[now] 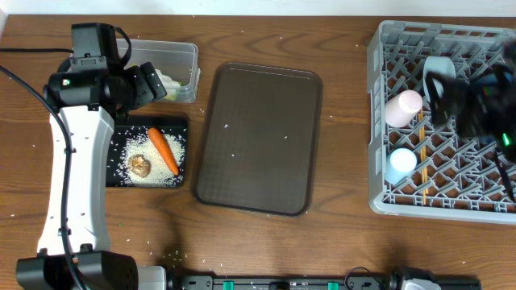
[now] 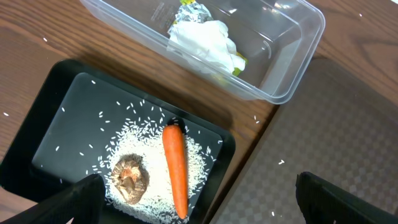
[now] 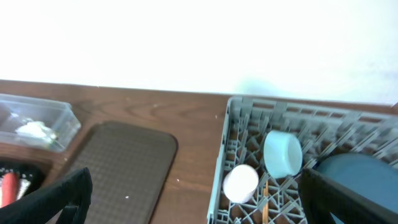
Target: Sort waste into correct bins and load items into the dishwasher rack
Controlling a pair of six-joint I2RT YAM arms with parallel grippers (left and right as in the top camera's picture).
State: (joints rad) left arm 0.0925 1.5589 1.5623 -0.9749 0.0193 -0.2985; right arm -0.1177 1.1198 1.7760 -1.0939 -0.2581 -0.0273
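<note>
table (image 1: 339, 242) carries tub (image 1: 173, 58), black tray (image 1: 171, 123), brown tray (image 1: 258, 137), rack (image 1: 379, 121).

The brown tray (image 1: 258, 137) in the middle lies flat and bare, open from above. The left arm (image 1: 76, 161) overlaps the black tray (image 1: 179, 127) at its left edge; the carrot (image 1: 163, 151) lies uncovered. The right arm (image 1: 476, 101) hangs over the far cells of the rack (image 1: 376, 121), two cups (image 1: 403, 106) in its left side

Mid-table lies a dark brown rectangular serving tray (image 1: 260, 137). To its left a shallow black rectangular tray (image 1: 173, 127) holds an orange carrot (image 1: 162, 151), a small brown food lump (image 1: 140, 165) and white rice grains (image 1: 127, 151) — behind it stands a clear plastic rectangular tub (image 1: 181, 55) with crumpled white tissue (image 1: 170, 80). At right, the large grey lattice crate (image 1: 379, 121) carries a pinkish-white cup (image 1: 403, 106), a light blue cup (image 1: 401, 161) and thin wooden chopsticks (image 1: 421, 149) — a blurred dark arm (image 1: 476, 101) above it.
</note>
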